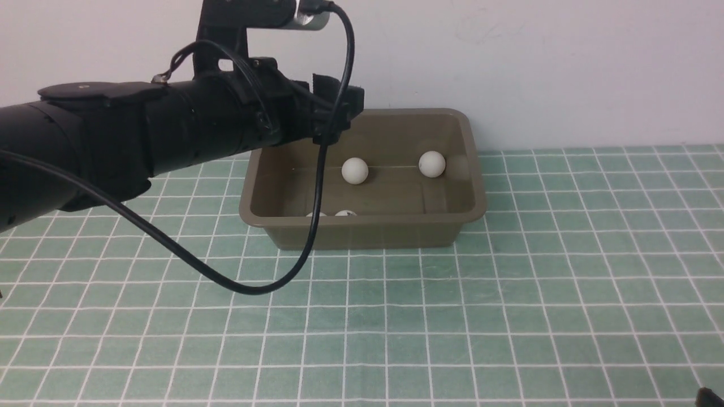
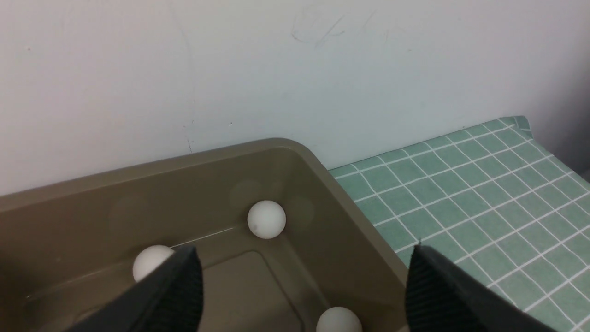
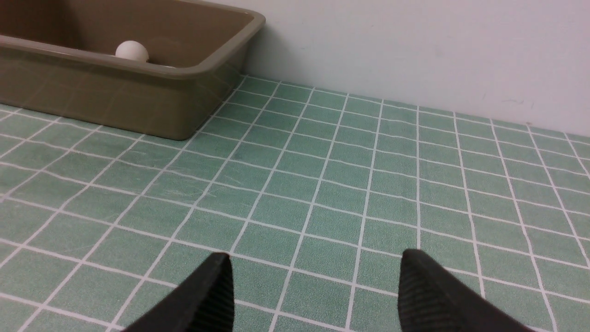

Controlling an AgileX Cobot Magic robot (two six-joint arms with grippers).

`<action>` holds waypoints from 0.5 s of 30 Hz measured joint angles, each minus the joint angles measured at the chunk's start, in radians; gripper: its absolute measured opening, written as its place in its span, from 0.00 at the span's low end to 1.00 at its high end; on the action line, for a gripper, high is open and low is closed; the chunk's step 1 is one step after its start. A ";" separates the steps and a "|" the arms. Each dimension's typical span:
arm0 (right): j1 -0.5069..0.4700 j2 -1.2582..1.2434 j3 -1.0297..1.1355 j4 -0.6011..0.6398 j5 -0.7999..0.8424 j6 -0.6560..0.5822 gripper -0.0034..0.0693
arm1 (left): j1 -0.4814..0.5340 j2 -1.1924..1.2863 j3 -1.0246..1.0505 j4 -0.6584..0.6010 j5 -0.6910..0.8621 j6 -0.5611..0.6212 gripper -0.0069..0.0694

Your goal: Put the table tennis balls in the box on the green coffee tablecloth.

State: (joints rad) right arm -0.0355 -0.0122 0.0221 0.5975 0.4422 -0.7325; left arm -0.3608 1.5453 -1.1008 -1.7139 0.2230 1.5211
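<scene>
The olive-brown box stands on the green checked tablecloth against the back wall. Two white table tennis balls lie along its far wall. The tops of two more balls peek over its near rim. My left arm reaches over the box's back left corner. In the left wrist view my left gripper hangs open and empty above the box's inside, with balls below it. My right gripper is open and empty over bare cloth, well to the right of the box.
A black cable loops down from the left wrist in front of the box. A white wall runs right behind the box. The right arm shows only as a dark tip at the cloth's near right corner.
</scene>
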 joint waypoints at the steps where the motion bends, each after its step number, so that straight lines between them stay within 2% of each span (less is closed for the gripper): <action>1: 0.000 0.000 0.000 0.000 0.000 0.000 0.65 | 0.000 0.000 0.000 0.000 0.000 0.010 0.79; 11: 0.000 0.000 0.000 0.001 0.001 0.000 0.65 | 0.000 -0.003 -0.030 0.000 0.001 0.227 0.79; 15: 0.000 0.000 0.000 0.001 0.001 0.000 0.65 | 0.000 -0.036 -0.031 0.000 -0.049 0.293 0.79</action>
State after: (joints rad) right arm -0.0355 -0.0122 0.0221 0.5984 0.4433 -0.7325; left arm -0.3608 1.5091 -1.1316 -1.7139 0.1743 1.8137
